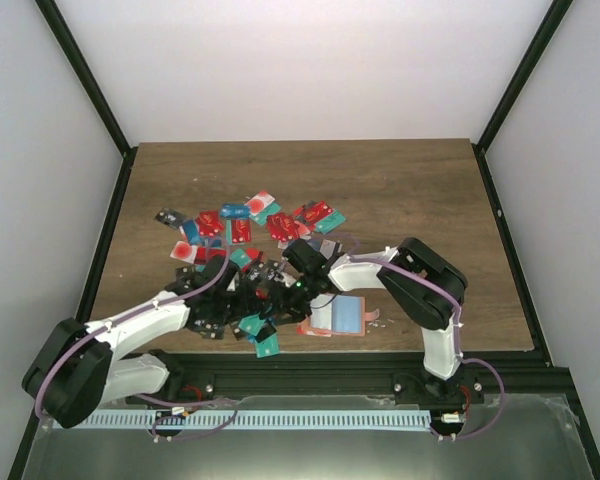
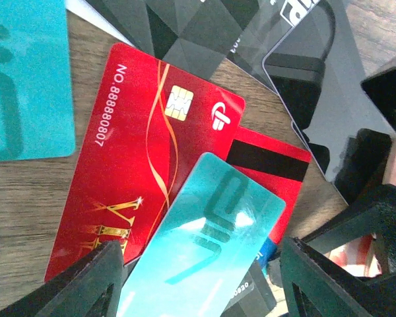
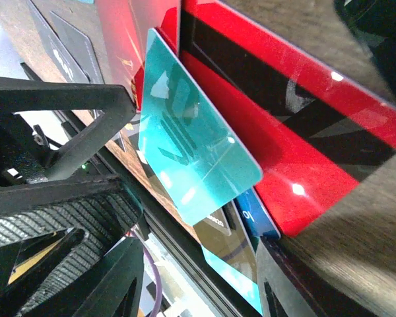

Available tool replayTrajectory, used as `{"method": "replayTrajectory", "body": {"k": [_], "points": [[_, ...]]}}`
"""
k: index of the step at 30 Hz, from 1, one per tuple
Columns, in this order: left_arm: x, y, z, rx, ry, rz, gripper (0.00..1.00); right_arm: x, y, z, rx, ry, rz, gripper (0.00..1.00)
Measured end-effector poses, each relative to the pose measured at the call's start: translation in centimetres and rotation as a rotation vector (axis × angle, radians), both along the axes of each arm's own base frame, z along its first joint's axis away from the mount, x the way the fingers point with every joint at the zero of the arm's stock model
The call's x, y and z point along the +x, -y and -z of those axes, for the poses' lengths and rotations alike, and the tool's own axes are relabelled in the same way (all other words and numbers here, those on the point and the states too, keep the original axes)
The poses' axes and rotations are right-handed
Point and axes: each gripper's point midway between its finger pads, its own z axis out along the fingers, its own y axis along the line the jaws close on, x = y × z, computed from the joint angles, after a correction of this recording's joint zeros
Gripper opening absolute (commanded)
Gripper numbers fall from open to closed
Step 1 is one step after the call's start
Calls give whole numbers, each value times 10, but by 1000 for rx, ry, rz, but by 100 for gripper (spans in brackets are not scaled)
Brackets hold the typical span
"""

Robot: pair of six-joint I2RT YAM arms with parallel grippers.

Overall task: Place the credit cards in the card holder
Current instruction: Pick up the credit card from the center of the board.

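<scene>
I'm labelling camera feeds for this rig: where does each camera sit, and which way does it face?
Top external: above and behind the bases, looking down on the table; left arm and right arm show.
Left wrist: looking down at a teal card; own fingertips at bottom.
Right wrist: low, angled across a teal card; own fingertips at bottom.
Both wrist views share what looks like the same teal card, over a striped red card.
</scene>
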Motion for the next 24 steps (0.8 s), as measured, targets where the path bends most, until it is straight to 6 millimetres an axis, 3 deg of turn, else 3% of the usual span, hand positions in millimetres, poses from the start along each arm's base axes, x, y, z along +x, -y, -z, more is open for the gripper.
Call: {"method": "replayTrajectory", "body": {"k": [7,16,22,24], "points": [[-5,10,-2,-115,5,-26,61,-6,1,1,34,-17,-15,45],[-13,19,-5,-233,0,-34,56,-10,2,7,30,-37,-18,22],[-33,33,-16,-333,-49,39,56,2,-4,12,45,30,-2,1],[-40,38,-21,-362,-63,70,56,4,-8,9,67,47,-5,1]]}}
